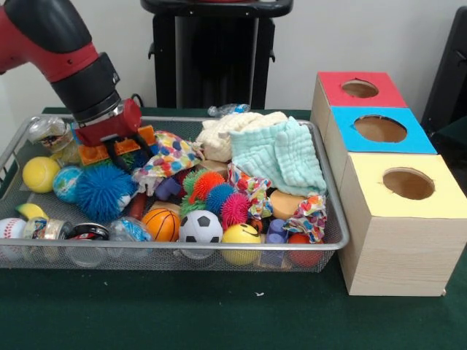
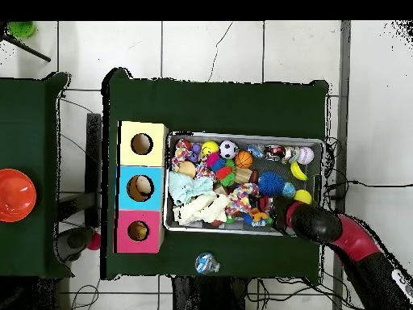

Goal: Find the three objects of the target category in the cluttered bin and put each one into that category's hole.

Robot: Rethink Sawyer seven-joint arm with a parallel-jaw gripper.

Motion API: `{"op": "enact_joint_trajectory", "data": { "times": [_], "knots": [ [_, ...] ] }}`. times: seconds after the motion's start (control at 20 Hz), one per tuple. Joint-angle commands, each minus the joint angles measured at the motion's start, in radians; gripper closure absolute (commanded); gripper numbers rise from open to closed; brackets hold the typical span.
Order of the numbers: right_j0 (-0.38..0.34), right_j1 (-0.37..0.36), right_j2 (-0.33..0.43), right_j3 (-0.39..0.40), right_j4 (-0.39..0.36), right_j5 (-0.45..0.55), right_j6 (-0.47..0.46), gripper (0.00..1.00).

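Step in hand, as I judge it: the search or first reach. The tool (image 1: pixel 125 149) is down inside the bin (image 1: pixel 332 244), at the far corner on the front view's left. Nothing lifted that I can see.

Tool: black fingers hang below the red wrist block, tips among the clutter. They seem to touch or straddle an orange block (image 1: pixel 109 151), close to a patterned cloth (image 1: pixel 169 157). How far apart the fingers stand, and whether they pinch anything, I cannot tell; the wrist and toys hide them. Overhead, the arm (image 2: pixel 323 226) covers the tool only partly.

Outward from the tool: spiky blue ball (image 1: pixel 106 191) just in front, yellow ball (image 1: pixel 40 174) and a jar (image 1: pixel 49 135) to the side. Further along, spiky orange, blue and pink balls, a basketball (image 1: pixel 160 224), soccer ball (image 1: pixel 201 227), smiley ball (image 1: pixel 241 242). Mint cloth (image 1: pixel 281 154) and cream cloth (image 1: pixel 232 131) piled at the far side.

Bin sits on the green table (image 1: pixel 219 313). Beside it, touching or nearly so, three wooden boxes with holes: red (image 1: pixel 359 88), blue (image 1: pixel 380 129), yellow (image 1: pixel 408 184).

Next move, judged: settle on one target piece, close on it cleanly without snagging cloth, lift clear of the rim, then carry across the full bin to the matching hole. Which category is wanted is not shown.
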Motion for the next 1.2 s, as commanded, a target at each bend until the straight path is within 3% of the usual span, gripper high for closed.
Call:
{"op": "enact_joint_trajectory", "data": {
  "times": [0.05,0.7,1.2],
  "knots": [
    [-0.016,0.055,0.015,0.141,0.052,0.018,0.004,0.0],
    [-0.001,-0.017,0.045,0.211,0.086,-0.054,0.04,0.0],
    [0.007,-0.062,0.097,0.177,-0.04,-0.214,-0.032,0.0]
  ]
}}
